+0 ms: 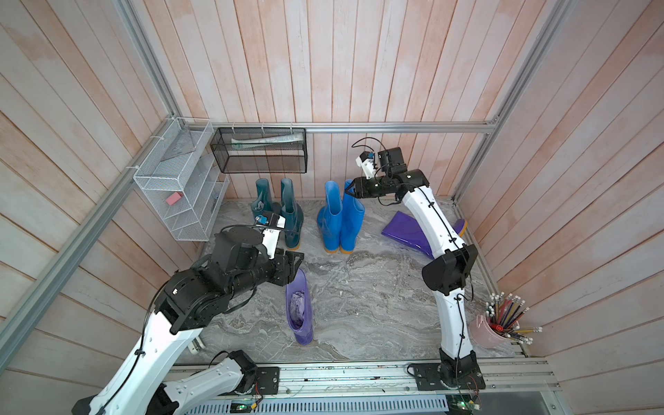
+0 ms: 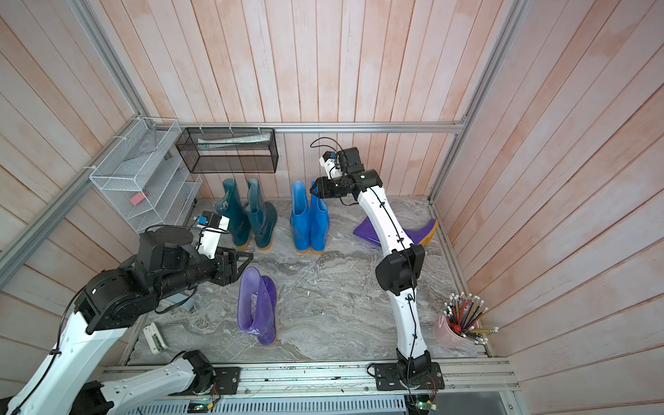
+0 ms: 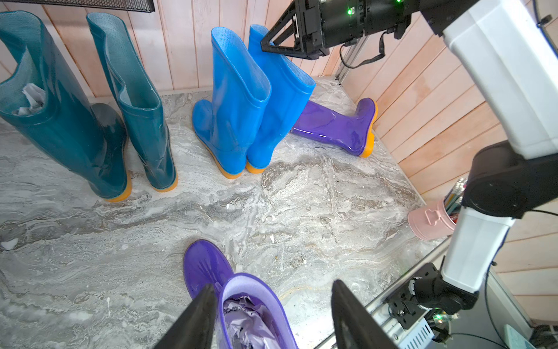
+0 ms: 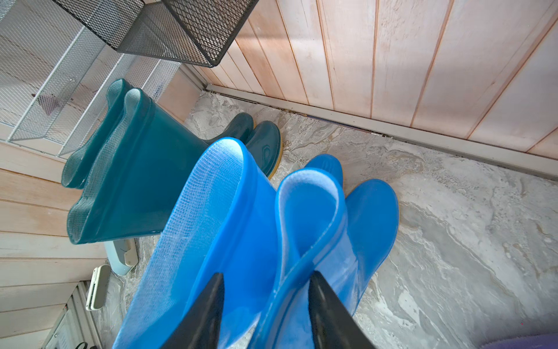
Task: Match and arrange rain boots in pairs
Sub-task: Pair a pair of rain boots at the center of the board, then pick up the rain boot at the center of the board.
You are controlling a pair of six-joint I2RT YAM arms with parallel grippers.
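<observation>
Teal pair [image 1: 291,215] and blue pair [image 1: 334,215] stand matched at the table's [image 1: 377,294] back edge; upright purple boot [image 1: 300,312] and lying purple boot [image 1: 406,230] await pairing. Left tool [image 3: 271,285], right tool [image 4: 267,274] gape, empty.

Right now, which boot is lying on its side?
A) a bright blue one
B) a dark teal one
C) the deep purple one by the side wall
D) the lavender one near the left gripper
C: the deep purple boot lies flat on the floor with its shaft horizontal; the other five boots stand upright.
</observation>
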